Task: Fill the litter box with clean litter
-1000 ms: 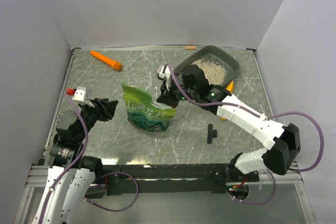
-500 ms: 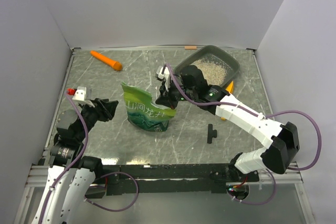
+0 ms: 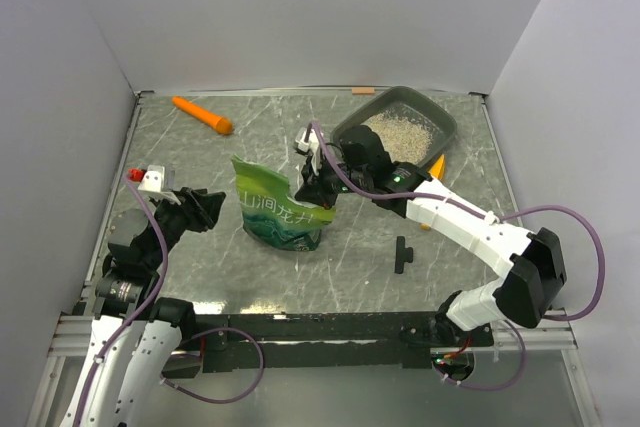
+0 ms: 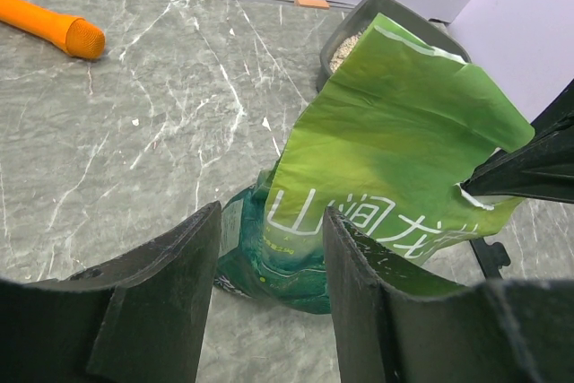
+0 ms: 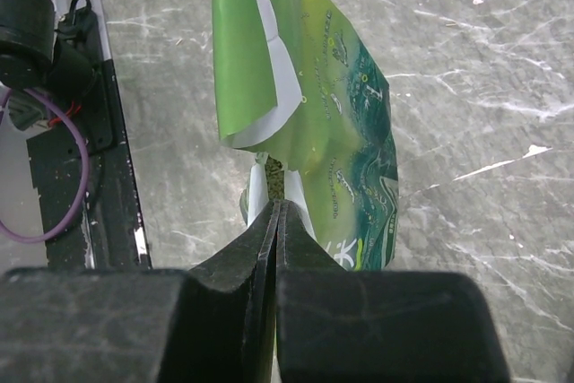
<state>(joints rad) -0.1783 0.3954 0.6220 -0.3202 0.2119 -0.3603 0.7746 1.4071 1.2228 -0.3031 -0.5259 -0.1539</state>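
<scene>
The litter box stood at the far right corner of the table, with one corner close to the back edge. Pale litter lay inside it in a low heap and covered a good part of the floor. In the left wrist view, only a corner of the box and a bit of the litter showed behind the bag.

The green bag stood upright near the middle of the table, to the left of the box and apart from it. Its upper part was open and bent.

The right gripper was closed, with its tips in the open mouth of the bag. In the right wrist view, the right gripper had its two fingers pressed together, with nothing between them. The left wrist view showed the dark fingertips reaching into the bag's opening.

The left gripper was just left of the bag, not touching it. Its fingers were partly open and held nothing; the bag appeared in the gap between them, further away.

An orange microphone lay at the far left of the table. A small orange piece lay just beside the near side of the box, and a small black part lay nearer to the arms.
</scene>
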